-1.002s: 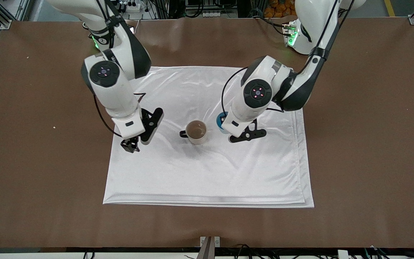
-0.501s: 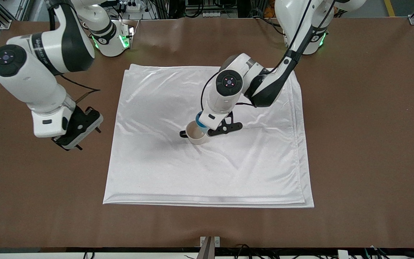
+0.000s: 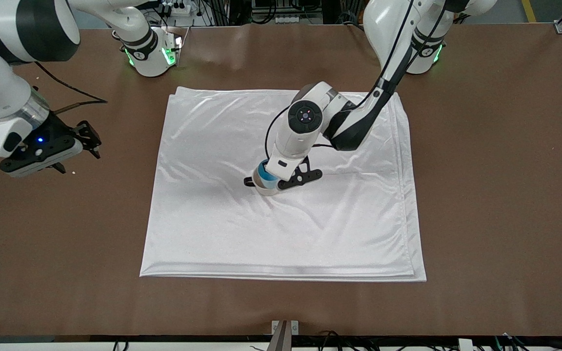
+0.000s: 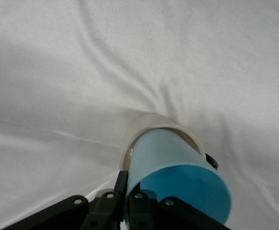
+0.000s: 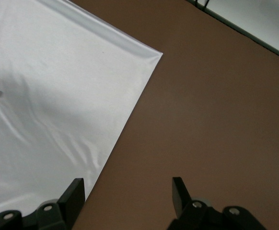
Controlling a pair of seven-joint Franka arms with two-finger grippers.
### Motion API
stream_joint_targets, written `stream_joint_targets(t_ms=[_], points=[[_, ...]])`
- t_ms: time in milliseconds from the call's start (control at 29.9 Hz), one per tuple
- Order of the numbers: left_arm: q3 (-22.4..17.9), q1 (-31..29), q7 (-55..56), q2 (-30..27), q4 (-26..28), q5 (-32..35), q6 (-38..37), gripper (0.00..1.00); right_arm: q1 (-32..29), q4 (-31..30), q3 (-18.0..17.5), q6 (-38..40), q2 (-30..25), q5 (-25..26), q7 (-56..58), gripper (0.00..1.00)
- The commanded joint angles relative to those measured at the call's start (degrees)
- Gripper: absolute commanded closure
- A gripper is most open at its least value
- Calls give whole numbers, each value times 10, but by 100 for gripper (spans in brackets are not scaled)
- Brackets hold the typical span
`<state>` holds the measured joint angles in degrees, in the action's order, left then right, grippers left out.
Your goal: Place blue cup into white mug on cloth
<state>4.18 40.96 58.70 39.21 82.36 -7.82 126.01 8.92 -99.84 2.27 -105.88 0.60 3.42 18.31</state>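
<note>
The left gripper (image 4: pixel 130 203) pinches the rim of the small light-blue tapered cup (image 4: pixel 175 175), whose base is tilted into the mouth of the cream round mug with a black handle (image 3: pixel 265 187), which sits near the middle of the glossy white folded cloth (image 3: pixel 212 219). To seat it well, I would straighten the cup upright over the mug's centre and lower it gently before letting go, so that the mug neither tips nor slides on the slippery fabric. The right gripper (image 5: pixel 129 194) is still moving away with fingers spread and empty over the brown table (image 3: pixel 495 195), off the cloth's edge toward the right arm's end.
</note>
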Motion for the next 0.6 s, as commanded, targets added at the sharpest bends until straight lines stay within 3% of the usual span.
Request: stream_joint_targets(t_ms=[0, 200, 234, 267, 334, 367, 568], points=[[-7, 14, 12, 16, -16, -11, 2, 100, -18, -12, -4, 19, -16, -5, -67, 18], [-7, 15, 19, 24, -16, -11, 3, 100, -31, -5, -2, 45, -16, -7, -145, 14], [-7, 15, 20, 26, -16, -11, 2, 86, -34, -1, -2, 45, -15, -8, -150, 13], [-7, 15, 21, 29, -16, -11, 3, 63, -39, 5, -2, 48, -14, -9, -156, 9], [-7, 17, 19, 31, -16, -11, 3, 8, -55, 20, -2, 53, -9, -15, -171, 3], [-8, 20, 17, 32, -16, -8, 3, 0, -62, 28, -2, 56, -7, -24, -178, 2], [-10, 27, 19, 32, -16, -6, 3, 0, -83, 46, -2, 64, 1, -52, -194, 0]])
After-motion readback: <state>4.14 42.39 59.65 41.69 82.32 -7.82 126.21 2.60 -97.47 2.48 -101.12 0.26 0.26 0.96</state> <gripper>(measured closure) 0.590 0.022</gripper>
